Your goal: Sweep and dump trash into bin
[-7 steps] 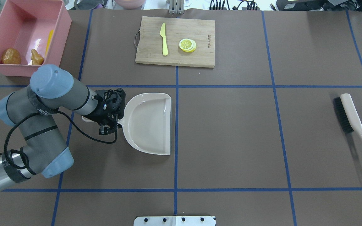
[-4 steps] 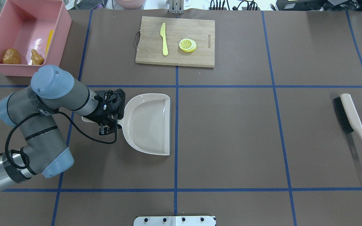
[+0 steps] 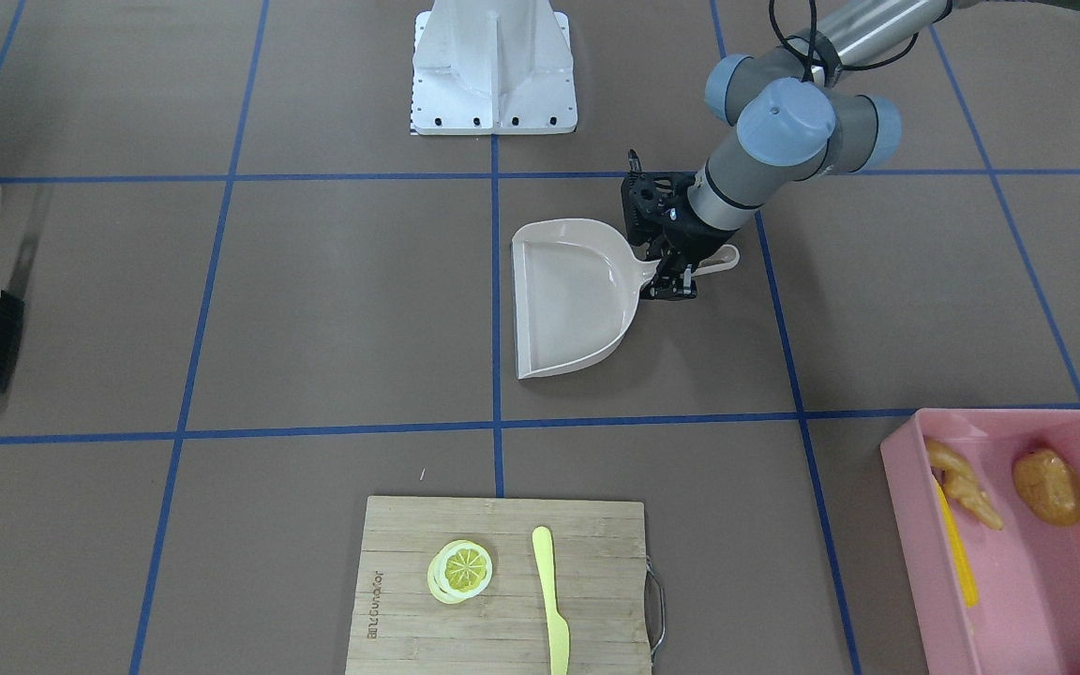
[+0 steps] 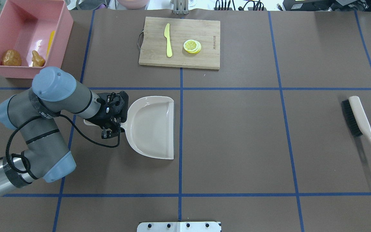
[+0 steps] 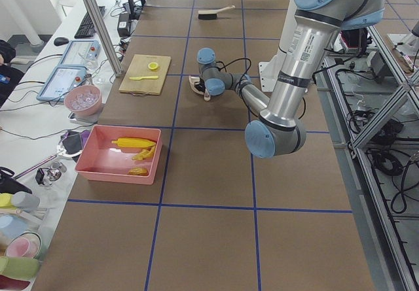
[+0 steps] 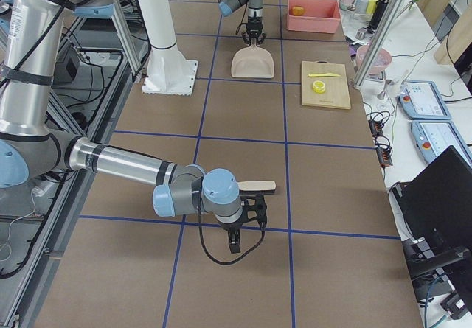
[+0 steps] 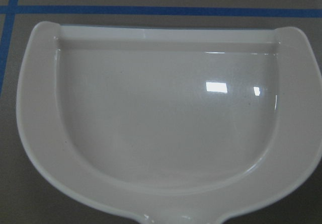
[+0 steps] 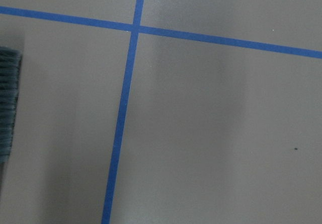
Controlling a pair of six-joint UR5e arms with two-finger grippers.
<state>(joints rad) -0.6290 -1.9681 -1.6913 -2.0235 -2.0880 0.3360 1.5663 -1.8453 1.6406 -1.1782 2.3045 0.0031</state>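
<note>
1. the left gripper (image 4: 112,126) points down at the handle of the beige dustpan (image 4: 151,129), one finger on each side of the handle and pressed against it, so it grips the dustpan.
2. the dustpan lies flat on the brown table (image 4: 237,135), its straight open edge just beside the blue centre line and turned toward the robot's right. the left wrist view shows the pan bare and glossy.
3. the pink bin (image 4: 8,71) stands at the far left corner of the table, well apart from the dustpan.
4. all three pieces of trash lie inside the bin: the brown potato (image 4: 11,58) near the front wall, the tan ginger root (image 4: 38,59) just beside it, and the yellow corn cob (image 4: 50,43) lying along the wall on the side toward the table's middle.
5. the right gripper (image 6: 240,228) shows only in the side view from the robot's right, low over the table and just beside the brush (image 4: 361,119). its fingers are wide apart.
6. the brush lies on the table's right side, bristles toward the centre. the right wrist view catches only a strip of bristles at its left edge.
7. a wooden cutting board (image 4: 204,35) sits at the far middle of the table, carrying a pale yellow knife (image 4: 168,40) and a lemon slice (image 4: 192,46), near each other but apart.
</note>
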